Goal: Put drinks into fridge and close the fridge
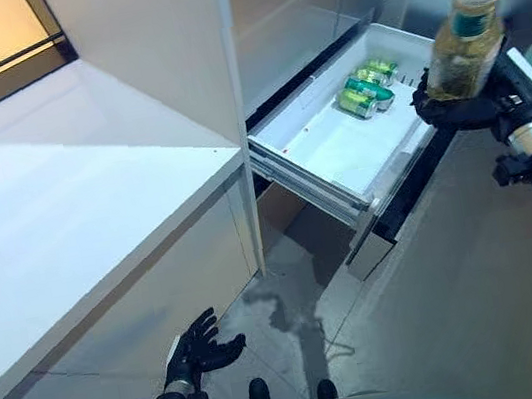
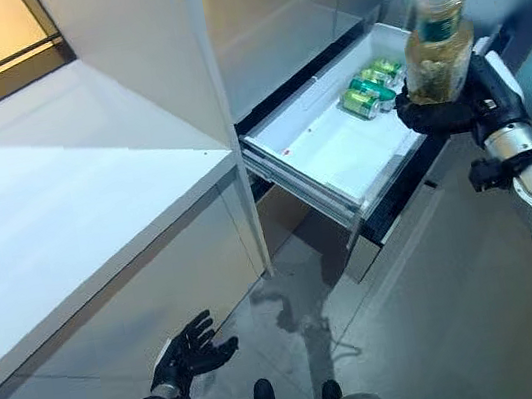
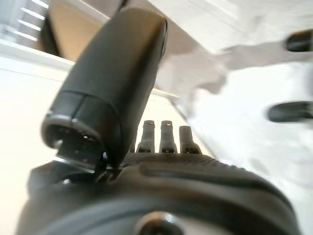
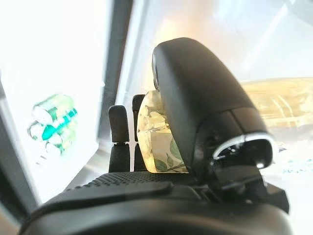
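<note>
With the right robot hand [image 1: 469,105] clasped round the upright drink bottle [image 1: 463,32] beside the open fridge drawer [image 1: 340,152], lower it in next to the green cans [image 1: 367,88]; the left robot hand [image 1: 201,349] hangs open, low.

Green cans [image 1: 367,90], pale-yellow, seemingly leaf-patterned bottle [image 1: 462,32]
</note>
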